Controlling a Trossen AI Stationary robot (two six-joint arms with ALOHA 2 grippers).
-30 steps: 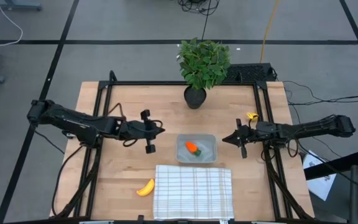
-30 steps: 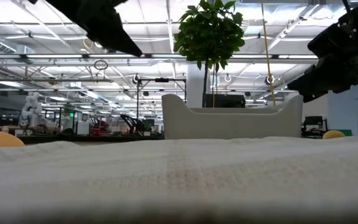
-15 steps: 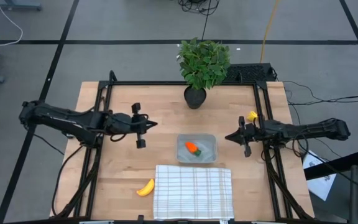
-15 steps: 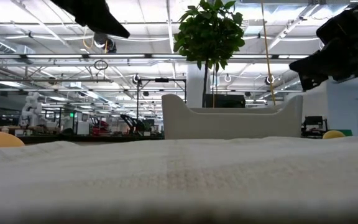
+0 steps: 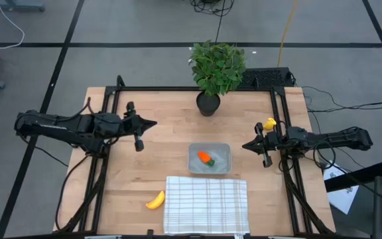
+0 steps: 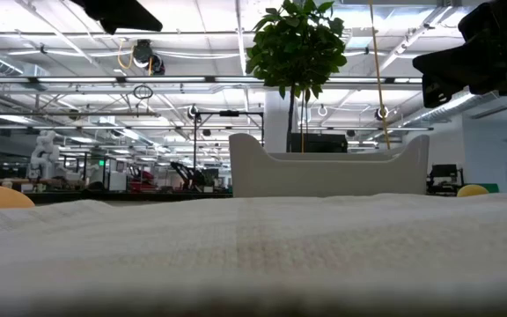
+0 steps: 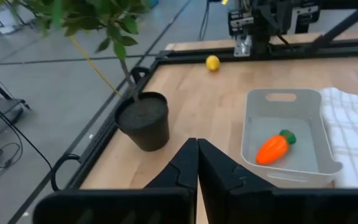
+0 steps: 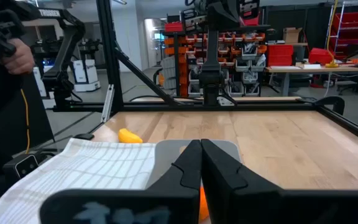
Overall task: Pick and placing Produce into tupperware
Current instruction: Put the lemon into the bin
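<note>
The tupperware (image 5: 220, 160) sits mid-table, and the orange carrot (image 5: 206, 158) lies inside it, also clear in the left wrist view (image 7: 275, 148). The yellow banana (image 5: 155, 200) rests on the wood by the checked cloth's left edge. The round yellow fruit (image 5: 268, 123) lies near the right edge, beside the right arm. My left gripper (image 5: 152, 123) hovers shut left of the tupperware, its fingers together (image 7: 197, 147). My right gripper (image 5: 245, 145) hovers shut to the tupperware's right, fingers together (image 8: 201, 149).
A potted leafy plant (image 5: 216, 66) stands with its black pot (image 5: 207, 104) at the far edge, behind the tupperware. The white checked cloth (image 5: 205, 204) covers the near middle. A black frame (image 5: 178, 88) runs round the table. Bare wood lies between the left gripper and the tupperware.
My left gripper has drawn back from beside the tupperware toward the table's left and far edges and has risen. My right gripper has pulled slightly toward the right edge and risen a little. The carrot, banana and round fruit have stayed where they were.
</note>
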